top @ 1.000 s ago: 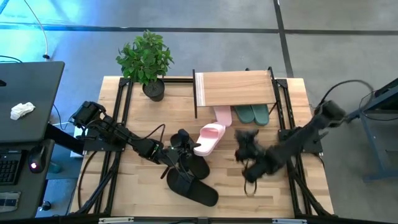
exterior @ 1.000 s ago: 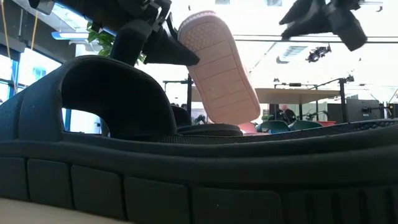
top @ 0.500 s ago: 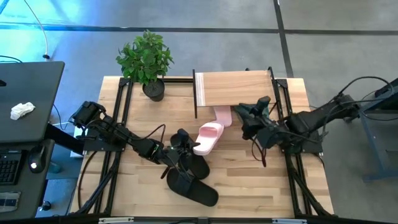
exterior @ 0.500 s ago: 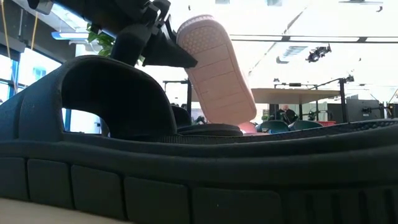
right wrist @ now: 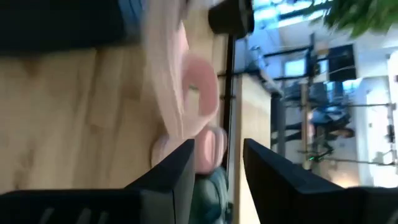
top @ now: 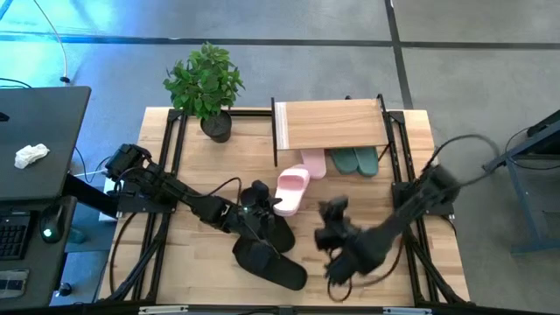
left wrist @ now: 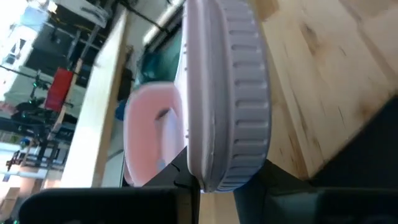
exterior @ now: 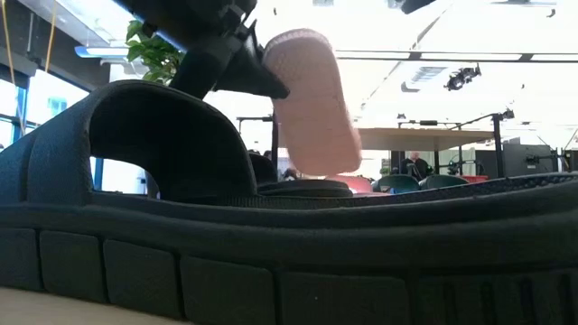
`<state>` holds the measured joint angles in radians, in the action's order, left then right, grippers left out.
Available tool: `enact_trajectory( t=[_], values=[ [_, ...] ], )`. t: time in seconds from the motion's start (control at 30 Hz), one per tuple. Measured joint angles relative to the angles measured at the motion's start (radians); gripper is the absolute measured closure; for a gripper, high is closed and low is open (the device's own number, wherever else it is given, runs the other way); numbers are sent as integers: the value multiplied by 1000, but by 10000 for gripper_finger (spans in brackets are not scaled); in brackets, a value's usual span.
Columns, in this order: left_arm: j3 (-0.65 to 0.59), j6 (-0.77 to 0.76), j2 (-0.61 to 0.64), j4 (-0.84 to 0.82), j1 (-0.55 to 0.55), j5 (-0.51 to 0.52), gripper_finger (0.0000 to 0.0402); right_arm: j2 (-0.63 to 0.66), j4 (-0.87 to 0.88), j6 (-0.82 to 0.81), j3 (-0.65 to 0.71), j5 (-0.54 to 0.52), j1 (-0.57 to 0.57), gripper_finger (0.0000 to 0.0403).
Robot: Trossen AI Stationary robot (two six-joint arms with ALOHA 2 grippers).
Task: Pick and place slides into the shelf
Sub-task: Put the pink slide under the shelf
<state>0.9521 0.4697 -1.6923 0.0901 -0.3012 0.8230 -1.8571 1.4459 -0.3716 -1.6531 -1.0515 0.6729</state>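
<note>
**Right arm swings back toward the table's front**

Right claw (top: 335,229) has left the shelf (top: 331,125) and now hangs over bare table, fingers parted, empty. Left claw (top: 260,203) grips a pink slide (top: 291,187) by its heel, lifted above two black slides (top: 269,254). Beyond its toe, another pink slide (top: 313,163) and teal slides (top: 354,159) lie under the shelf.

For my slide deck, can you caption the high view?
Left gripper holds a pink slide above the table; right gripper hovers empty beside it.
</note>
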Motion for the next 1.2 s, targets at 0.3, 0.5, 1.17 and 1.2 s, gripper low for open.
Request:
enact_trajectory(
  t=[0.3,0.5,1.17,1.2],
  values=[
    [90,-14,-93,-54,0,34,354,-228,-16,-133,-241,-92,32,275],
    [193,-43,-168,-145,0,62,354,-253,-143,-66,-273,12,0,244],
    [264,-141,-198,-270,-6,49,355,-253,-155,-122,-65,5,-52,162],
    [264,-141,-198,-269,-7,49,355,-253,-150,-126,-63,6,-60,162]
  ],
)
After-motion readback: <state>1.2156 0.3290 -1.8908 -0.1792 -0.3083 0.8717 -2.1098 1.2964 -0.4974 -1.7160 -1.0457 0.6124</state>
